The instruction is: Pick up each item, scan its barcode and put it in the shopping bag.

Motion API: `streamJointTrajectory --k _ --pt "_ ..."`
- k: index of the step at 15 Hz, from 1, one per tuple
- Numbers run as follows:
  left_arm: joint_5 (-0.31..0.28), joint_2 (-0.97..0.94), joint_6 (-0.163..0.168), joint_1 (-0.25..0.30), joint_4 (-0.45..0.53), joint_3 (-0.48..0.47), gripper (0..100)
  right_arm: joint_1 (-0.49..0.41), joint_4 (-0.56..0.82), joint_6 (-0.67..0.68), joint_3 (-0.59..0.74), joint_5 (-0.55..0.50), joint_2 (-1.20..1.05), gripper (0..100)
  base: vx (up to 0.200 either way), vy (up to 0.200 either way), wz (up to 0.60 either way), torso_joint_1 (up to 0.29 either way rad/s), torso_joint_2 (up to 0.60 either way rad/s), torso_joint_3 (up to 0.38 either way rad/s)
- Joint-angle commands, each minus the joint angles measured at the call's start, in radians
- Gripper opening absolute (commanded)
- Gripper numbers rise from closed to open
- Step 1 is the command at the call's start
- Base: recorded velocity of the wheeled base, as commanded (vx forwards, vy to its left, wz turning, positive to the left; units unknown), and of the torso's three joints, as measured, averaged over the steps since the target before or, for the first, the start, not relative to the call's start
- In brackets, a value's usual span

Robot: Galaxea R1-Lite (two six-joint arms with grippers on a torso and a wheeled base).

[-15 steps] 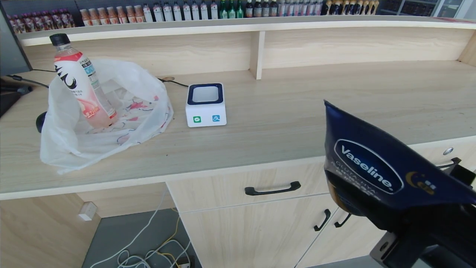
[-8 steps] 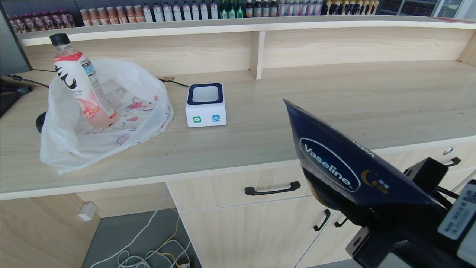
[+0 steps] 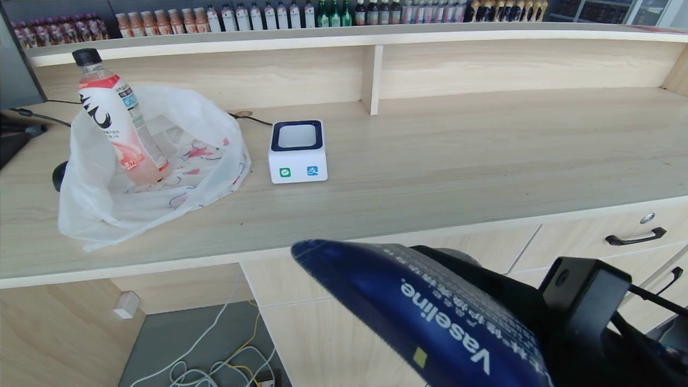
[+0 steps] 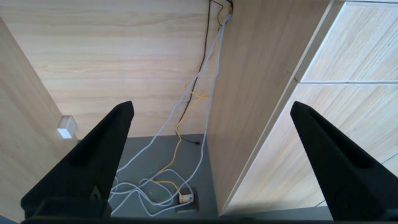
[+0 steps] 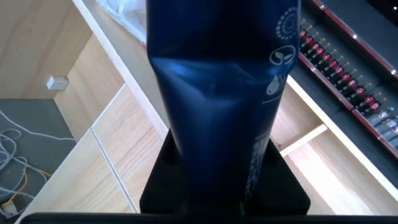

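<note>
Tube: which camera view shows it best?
The head view. There the tube shows along most of its length, tilted, its flat end pointing toward the counter. The right wrist view gives one face close up, held in the right gripper. The left wrist view faces cables and cabinet panels.

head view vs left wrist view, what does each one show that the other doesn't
Head view adds the countertop, the shopping bag with a bottle in it, the scanner, and the blue tube in the right pincer. Left wrist view adds the left pincer, open, pointing at the recess under the counter. Both share the white socket box and the loose cables on the floor.
</note>
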Motion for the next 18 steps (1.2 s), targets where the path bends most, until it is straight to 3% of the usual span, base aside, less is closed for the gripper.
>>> streamJointTrajectory --k 1,4,18 --pt "0.000 0.000 0.000 0.000 0.000 0.000 100 0.012 -0.005 -0.032 -0.012 0.004 0.016 0 0.000 0.000 0.00 0.000 0.00 0.000" --pt "0.001 0.000 0.000 0.000 0.000 0.000 100 0.053 -0.003 -0.133 -0.045 0.088 0.016 0 0.000 0.000 0.00 0.000 0.00 0.000" --pt "0.000 0.000 0.000 0.000 0.000 0.000 100 0.058 -0.003 -0.722 -0.098 0.058 0.058 0 0.000 0.000 0.00 0.000 0.00 0.000"
